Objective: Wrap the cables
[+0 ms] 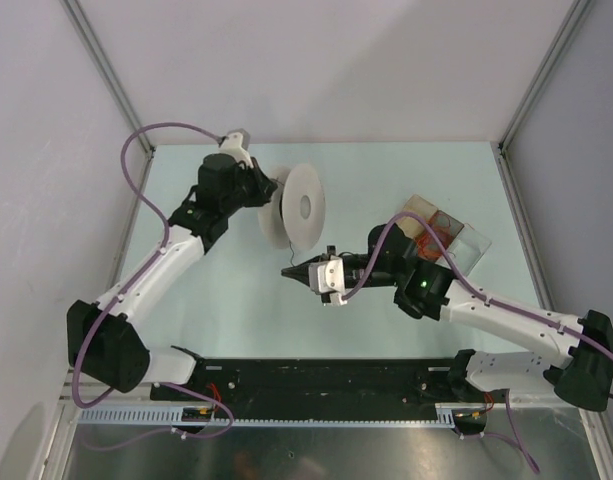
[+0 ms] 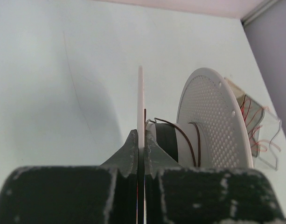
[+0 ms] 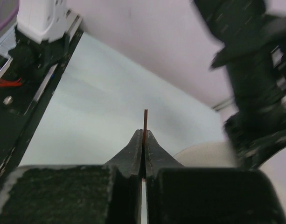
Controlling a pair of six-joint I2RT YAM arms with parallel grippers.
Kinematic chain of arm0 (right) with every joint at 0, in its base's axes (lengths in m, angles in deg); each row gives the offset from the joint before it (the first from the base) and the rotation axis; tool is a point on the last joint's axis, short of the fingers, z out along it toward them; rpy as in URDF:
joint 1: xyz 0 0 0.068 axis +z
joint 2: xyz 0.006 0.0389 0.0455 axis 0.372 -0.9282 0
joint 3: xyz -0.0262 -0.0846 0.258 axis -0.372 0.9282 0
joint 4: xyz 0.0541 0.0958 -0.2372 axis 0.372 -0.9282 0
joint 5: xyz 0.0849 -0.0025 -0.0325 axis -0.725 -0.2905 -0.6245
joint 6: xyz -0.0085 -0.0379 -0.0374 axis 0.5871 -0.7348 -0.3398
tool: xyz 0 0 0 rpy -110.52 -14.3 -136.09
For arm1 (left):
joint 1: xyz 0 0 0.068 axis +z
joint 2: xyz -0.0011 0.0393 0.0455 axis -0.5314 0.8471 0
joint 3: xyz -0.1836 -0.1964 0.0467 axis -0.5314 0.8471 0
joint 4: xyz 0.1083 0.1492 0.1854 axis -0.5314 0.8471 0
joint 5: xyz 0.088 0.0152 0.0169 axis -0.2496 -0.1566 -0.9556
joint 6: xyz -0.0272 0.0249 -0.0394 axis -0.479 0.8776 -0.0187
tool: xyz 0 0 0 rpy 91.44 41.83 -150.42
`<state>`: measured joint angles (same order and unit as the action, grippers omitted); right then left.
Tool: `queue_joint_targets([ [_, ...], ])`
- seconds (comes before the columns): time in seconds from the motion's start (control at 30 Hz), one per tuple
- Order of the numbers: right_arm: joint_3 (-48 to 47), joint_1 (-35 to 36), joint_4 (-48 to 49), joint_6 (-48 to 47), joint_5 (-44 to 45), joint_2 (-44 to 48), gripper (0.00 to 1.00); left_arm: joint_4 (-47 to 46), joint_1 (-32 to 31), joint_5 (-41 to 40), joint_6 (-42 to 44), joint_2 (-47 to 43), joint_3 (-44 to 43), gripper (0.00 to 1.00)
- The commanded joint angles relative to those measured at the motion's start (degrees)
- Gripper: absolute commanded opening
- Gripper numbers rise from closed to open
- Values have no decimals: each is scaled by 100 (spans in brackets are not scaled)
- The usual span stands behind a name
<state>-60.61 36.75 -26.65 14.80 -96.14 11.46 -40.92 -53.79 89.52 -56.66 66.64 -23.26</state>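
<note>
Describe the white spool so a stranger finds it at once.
On the pale green table, look left of the middle, at the left pincer. It grips the white plastic spool, discs upright. Unlike the clear plastic box to its right, the spool is opaque, round and full of small holes.

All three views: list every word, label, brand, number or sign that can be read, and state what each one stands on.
None: no legible text shows in any view.
The white perforated plastic spool, the clear plastic box and the black base plate show no print, label or number.
Nothing looks like blurred or undersized lettering either.
</note>
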Motion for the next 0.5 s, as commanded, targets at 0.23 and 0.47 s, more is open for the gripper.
queue_joint_targets([
  [0.23,-978,-303,1778,-324,58,-693,0,-478,-828,307,578,-319,508,0],
  [0.47,-1370,-1154,2357,138,64,-1245,0,-561,-1012,963,799,-625,999,0],
])
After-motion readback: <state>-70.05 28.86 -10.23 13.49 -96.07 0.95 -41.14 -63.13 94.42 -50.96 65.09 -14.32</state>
